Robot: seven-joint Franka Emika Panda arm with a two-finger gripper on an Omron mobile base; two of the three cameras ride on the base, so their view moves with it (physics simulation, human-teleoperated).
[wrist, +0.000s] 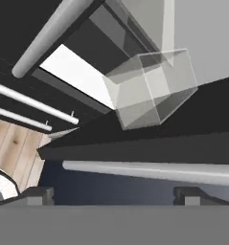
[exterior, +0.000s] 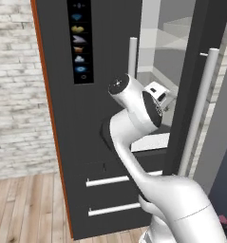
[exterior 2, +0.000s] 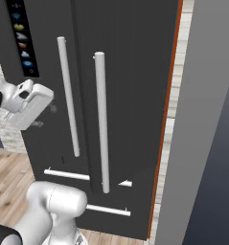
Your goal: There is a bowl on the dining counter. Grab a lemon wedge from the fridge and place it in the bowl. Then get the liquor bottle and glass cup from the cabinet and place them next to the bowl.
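The tall dark grey fridge (exterior: 110, 95) fills the frame's centre, its right door ajar, showing pale shelves at upper right. The white arm's two-finger gripper (wrist: 113, 194) sits at the hand view's bottom edge, jaws spread wide and empty, near a long pale bar handle (wrist: 149, 171).

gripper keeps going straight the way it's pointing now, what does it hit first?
Probably the edge of the fridge's open right door, with its bar handle nearest the open gripper. The clear bin inside lies beyond. Depth is unclear, so this is tentative.
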